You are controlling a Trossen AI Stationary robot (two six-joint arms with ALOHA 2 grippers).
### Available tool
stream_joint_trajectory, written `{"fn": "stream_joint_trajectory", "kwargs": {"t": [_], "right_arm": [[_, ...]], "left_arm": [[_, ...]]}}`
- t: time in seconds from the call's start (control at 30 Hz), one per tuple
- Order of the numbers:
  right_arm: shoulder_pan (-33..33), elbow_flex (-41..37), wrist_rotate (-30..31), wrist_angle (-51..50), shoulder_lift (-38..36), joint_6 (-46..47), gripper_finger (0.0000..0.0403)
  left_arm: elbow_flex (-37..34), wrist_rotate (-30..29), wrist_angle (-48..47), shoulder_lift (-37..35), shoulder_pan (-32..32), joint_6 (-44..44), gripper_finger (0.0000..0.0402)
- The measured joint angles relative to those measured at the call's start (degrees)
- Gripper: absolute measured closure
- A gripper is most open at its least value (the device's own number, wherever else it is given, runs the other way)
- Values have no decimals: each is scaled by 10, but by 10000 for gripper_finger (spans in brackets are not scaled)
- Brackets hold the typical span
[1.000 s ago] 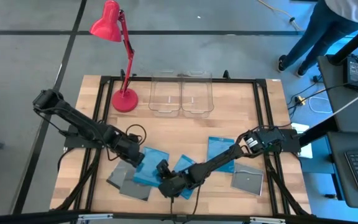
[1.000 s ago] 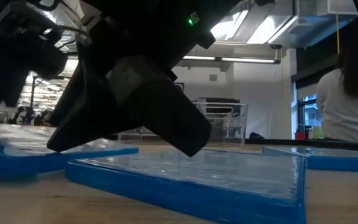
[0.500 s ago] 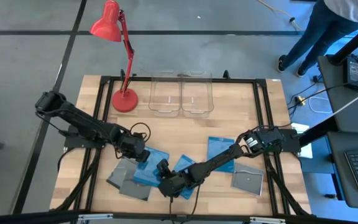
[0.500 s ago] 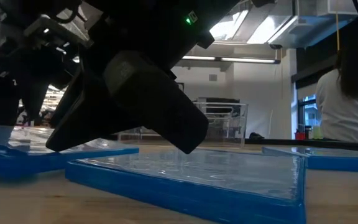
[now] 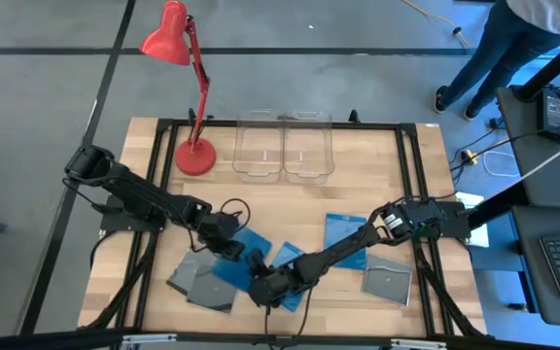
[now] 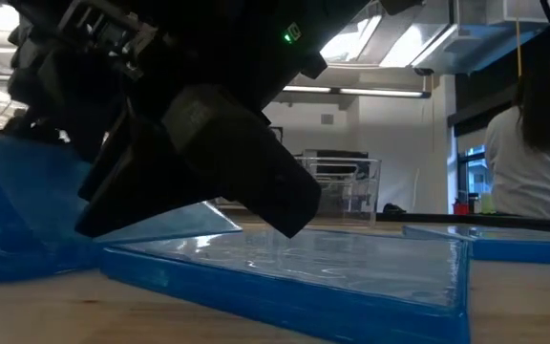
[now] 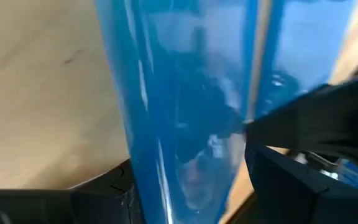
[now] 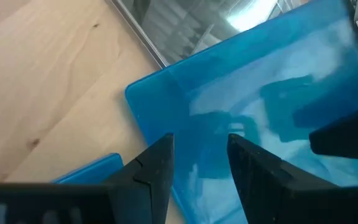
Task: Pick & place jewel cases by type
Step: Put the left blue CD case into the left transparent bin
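Left gripper (image 5: 229, 233) is seen closing on a blue case (image 5: 244, 245) near the table's (image 5: 290, 199) front centre; in the low view that case (image 6: 27, 205) is tilted, one edge raised off the wood. Two grey cases (image 5: 200, 282) lie flat at front left. Right gripper (image 5: 259, 284) sits low just beside the lifted case, over a second blue case (image 5: 290, 267), jaws apart and nothing seen held. A third blue case (image 5: 343, 231) lies right of centre, a grey case (image 5: 387, 282) at front right. Two bins (image 5: 284, 146) stand at the rear.
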Motion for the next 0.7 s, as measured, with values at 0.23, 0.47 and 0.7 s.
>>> {"fn": "stream_joint_trajectory", "kwargs": {"t": [0.23, 0.47, 0.7], "right_arm": [[-2, 0, 2, -8, 0, 0, 248], [-1, 0, 38, -25, 0, -2, 248], [1, -1, 70, -69, -18, 2, 248]], "left_arm": [[0, 0, 2, -7, 0, 4, 259], [1, -14, 11, -10, 1, 15, 357], [0, -15, -1, -35, 18, 30, 389]]}}
